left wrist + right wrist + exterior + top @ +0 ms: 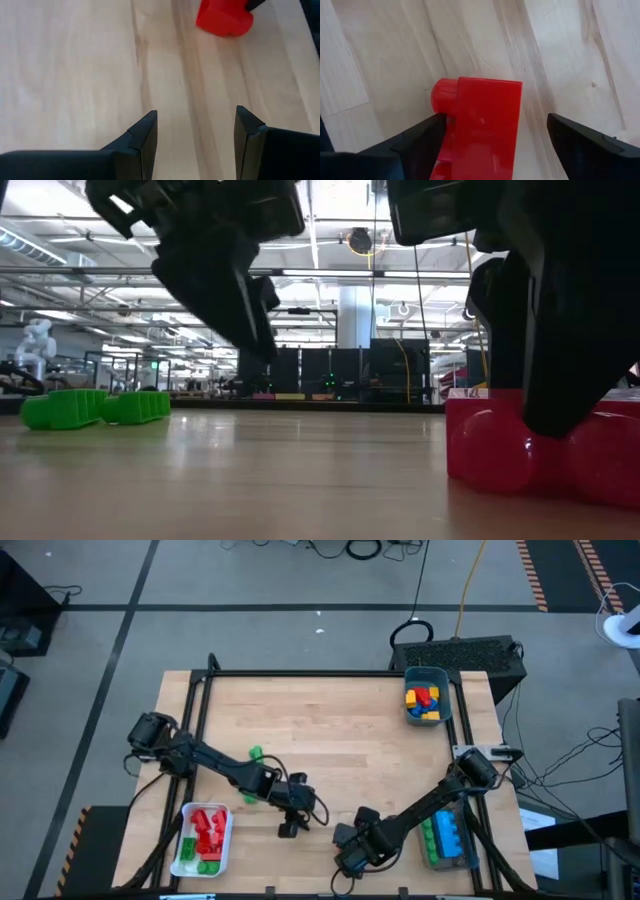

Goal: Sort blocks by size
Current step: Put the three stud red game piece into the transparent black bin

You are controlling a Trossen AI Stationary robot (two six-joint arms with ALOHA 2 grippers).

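Observation:
A red block (482, 125) lies on the table between the open fingers of my right gripper (495, 122), near the table's front edge (350, 852). It also shows in the low view (500, 445) and in the left wrist view (224, 18). My gripper hides it in the high view. My left gripper (292, 822) hovers open and empty a little to the left of it (195, 130). Two green blocks (255, 753) (248, 797) lie on the table by the left arm. My right gripper is open around the red block, which lies on the table. One finger (420, 137) stands right against the block's studded side (442, 97); whether it touches, I cannot tell. The other finger (585, 145) stands clear of the block's flat side.
A white bin (186, 822) with red and green blocks stands at the front left. A clear bin (470, 860) with blue and green blocks stands at the front right. A teal bin (443, 690) with mixed blocks stands at the back right. Bare wood lies in the middle.

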